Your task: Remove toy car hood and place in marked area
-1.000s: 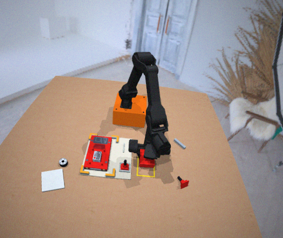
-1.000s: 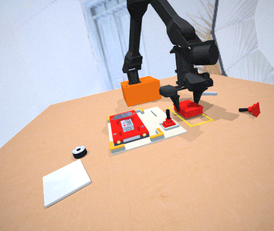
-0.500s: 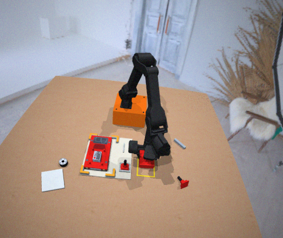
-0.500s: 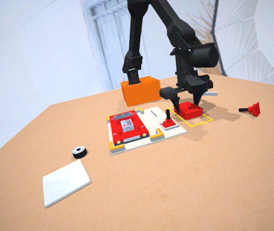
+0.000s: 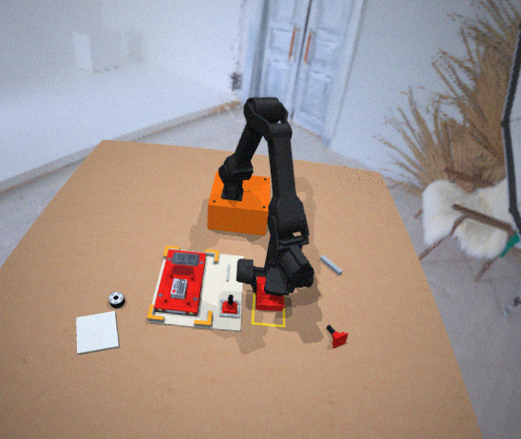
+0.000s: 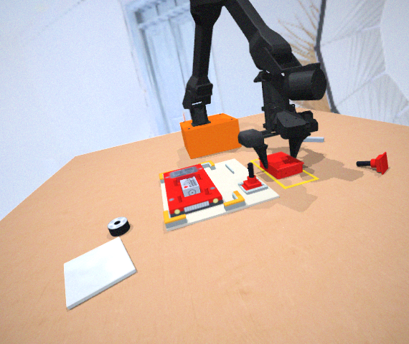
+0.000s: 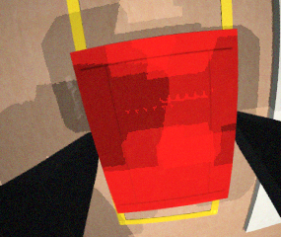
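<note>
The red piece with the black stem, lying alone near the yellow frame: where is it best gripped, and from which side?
Probably by the black stem, from straight above. The piece lies on its side, so the stem runs along the table and is narrow; the red square base looks wider and stands on edge.

Red hood (image 6: pixel 283 165) rests in yellow marked area (image 6: pixel 301 180), fingers (image 6: pixel 262 152) straddling it.

We see the red hood (image 6: pixel 282 165) lying hollow side down on the counter (image 6: pixel 234 266), mostly within the yellow-outlined marked area (image 6: pixel 301 181) at its far end, while the hoodless red car (image 6: pixel 191 188) sits flat on its white base.
</note>
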Tool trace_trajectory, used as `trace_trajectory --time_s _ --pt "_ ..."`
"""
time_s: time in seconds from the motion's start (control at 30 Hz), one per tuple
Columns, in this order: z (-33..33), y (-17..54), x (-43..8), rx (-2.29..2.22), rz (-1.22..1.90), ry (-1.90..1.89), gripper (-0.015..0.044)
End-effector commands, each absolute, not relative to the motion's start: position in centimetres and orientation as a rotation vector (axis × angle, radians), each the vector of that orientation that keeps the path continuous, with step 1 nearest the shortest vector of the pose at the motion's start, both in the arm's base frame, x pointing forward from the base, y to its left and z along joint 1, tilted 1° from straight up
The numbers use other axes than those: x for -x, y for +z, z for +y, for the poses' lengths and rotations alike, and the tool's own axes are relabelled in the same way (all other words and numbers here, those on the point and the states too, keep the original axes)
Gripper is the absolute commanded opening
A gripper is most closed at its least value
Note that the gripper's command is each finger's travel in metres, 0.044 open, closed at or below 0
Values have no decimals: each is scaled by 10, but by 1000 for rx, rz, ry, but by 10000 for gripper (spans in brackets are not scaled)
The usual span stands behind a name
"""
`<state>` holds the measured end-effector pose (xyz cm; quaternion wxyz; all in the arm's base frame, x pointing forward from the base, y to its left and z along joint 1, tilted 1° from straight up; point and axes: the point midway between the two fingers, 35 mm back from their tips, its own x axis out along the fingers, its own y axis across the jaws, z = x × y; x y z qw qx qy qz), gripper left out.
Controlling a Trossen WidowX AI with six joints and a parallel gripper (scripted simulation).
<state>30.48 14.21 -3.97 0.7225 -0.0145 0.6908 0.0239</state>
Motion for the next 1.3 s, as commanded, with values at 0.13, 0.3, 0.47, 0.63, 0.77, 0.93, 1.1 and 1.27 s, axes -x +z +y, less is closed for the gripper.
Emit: trace_trajectory --time_s 0.13,0.3,0.47,0.63,0.77,0.93,1.1,1.27 --pt "143 1 -306 33 1527 52 440" --pt "142 35 -302 34 1529 51 440" --pt "142 35 -302 34 1529 51 440" --pt "142 35 -302 34 1529 51 440" --pt "142 35 -302 34 1529 51 440" --pt "142 35 -302 34 1529 51 440" --pt "142 35 -302 34 1529 51 440" --pt "142 35 -302 34 1529 51 440"
